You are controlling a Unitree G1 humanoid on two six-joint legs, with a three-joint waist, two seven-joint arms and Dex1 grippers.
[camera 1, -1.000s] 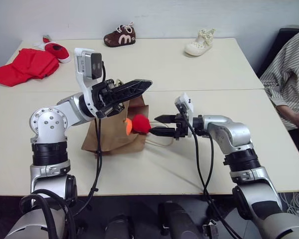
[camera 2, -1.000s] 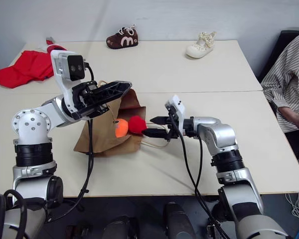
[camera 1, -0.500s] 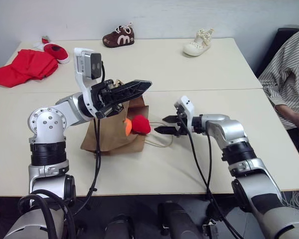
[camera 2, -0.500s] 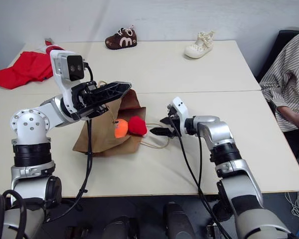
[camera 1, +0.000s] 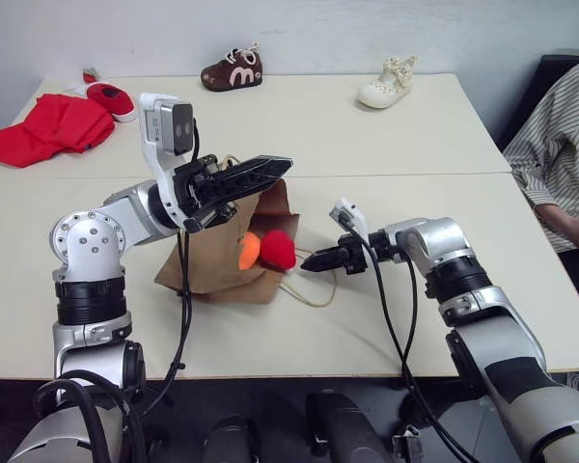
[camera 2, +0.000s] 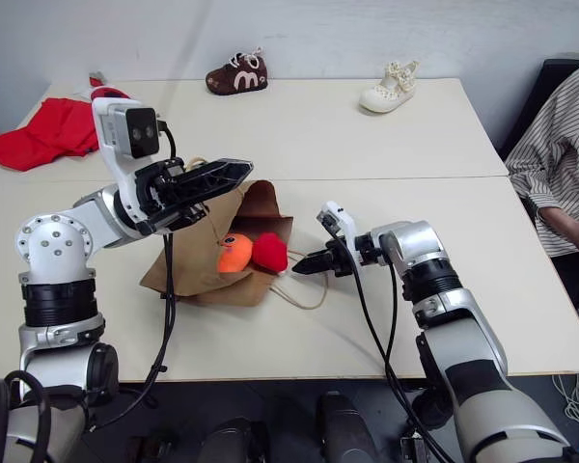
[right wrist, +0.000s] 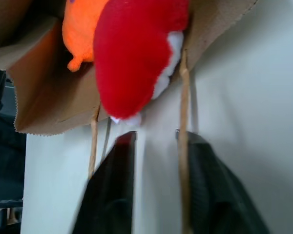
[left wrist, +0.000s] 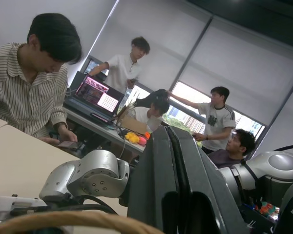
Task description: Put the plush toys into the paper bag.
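Note:
The brown paper bag [camera 1: 207, 262] lies on the table with its mouth facing my right arm. Its upper side is held up by my left gripper [camera 1: 285, 164], which is shut, a twisted handle [left wrist: 63, 222] looped at its base. The orange plush toy [camera 1: 250, 251] and the red-and-white plush toy [camera 1: 278, 249] sit side by side just inside the mouth. My right gripper [camera 1: 307, 262] is low on the table right of the red toy, apart from it, beside the bag's lower handle [camera 1: 314, 289]. One handle strand [right wrist: 184, 97] runs along the right gripper.
A red cloth [camera 1: 43, 125] and a small red shoe [camera 1: 109, 96] lie at the far left. A brown shoe [camera 1: 232, 69] and a cream shoe [camera 1: 386, 84] stand at the back edge. A person in a striped shirt [camera 1: 560, 145] sits at the table's right.
My right gripper has drawn back from the red toy and sunk to the table beside the lower handle. Both toys stay in the bag's mouth. The left arm has not moved.

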